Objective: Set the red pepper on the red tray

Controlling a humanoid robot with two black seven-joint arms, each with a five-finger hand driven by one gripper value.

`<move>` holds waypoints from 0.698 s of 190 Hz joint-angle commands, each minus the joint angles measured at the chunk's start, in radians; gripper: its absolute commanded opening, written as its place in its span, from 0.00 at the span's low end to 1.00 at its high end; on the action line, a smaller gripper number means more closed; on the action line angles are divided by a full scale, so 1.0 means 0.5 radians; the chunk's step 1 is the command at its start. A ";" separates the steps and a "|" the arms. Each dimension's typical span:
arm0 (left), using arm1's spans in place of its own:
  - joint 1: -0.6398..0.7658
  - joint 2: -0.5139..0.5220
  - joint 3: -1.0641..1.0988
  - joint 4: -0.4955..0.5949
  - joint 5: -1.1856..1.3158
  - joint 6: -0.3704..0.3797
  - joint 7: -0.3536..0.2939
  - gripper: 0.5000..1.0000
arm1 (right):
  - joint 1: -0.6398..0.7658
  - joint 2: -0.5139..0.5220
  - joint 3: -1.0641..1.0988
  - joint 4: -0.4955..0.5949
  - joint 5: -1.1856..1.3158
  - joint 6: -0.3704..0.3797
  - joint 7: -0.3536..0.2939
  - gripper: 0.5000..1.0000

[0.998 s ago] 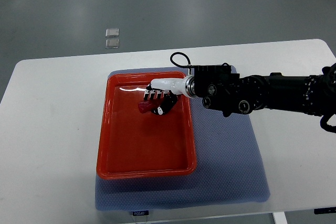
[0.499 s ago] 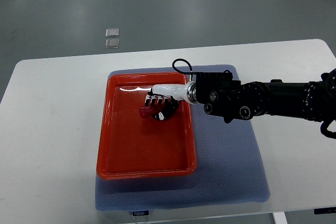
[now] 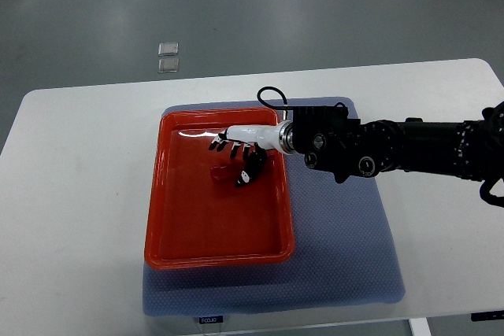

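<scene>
The red pepper (image 3: pixel 220 171) lies on the floor of the red tray (image 3: pixel 155 202), in its upper middle part. My right hand (image 3: pixel 233 158) reaches in from the right over the tray's upper right part. Its fingers (image 3: pixel 226 145) are spread above the pepper and the thumb (image 3: pixel 250 171) sits just right of it, so the hand no longer closes on it. The pepper blends with the tray, so I cannot tell if the thumb touches it. The left arm is out of view.
The tray rests on a blue-grey mat (image 3: pixel 339 241) on a white table (image 3: pixel 79 194). My black right forearm (image 3: pixel 394 151) stretches across the mat's upper right. Two small clear squares (image 3: pixel 168 57) lie on the grey floor beyond the table.
My right hand lowered the pepper slightly toward the tray floor, then its fingers opened and spread. The pepper now lies free on the tray.
</scene>
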 commanded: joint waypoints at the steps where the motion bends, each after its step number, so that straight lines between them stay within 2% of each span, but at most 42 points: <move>1: 0.000 0.000 0.000 0.000 0.001 0.000 0.000 1.00 | 0.004 0.000 0.026 -0.001 0.002 -0.002 0.003 0.72; 54: 0.000 0.000 0.003 0.003 -0.002 0.000 0.000 1.00 | -0.030 0.000 0.416 -0.007 0.002 -0.005 0.009 0.72; 80: 0.000 0.000 0.003 0.003 0.001 0.000 0.000 1.00 | -0.122 0.000 0.754 -0.007 0.005 -0.008 0.009 0.72; 100: 0.000 0.000 0.006 0.003 0.001 0.000 0.000 1.00 | -0.294 -0.003 1.146 -0.004 0.067 -0.008 0.031 0.72; 117: 0.000 0.000 0.003 0.003 -0.002 0.000 0.000 1.00 | -0.460 -0.086 1.484 -0.004 0.205 -0.008 0.064 0.72; 133: 0.000 0.000 0.003 0.003 0.001 0.000 0.000 1.00 | -0.656 -0.120 1.864 -0.004 0.358 -0.005 0.147 0.72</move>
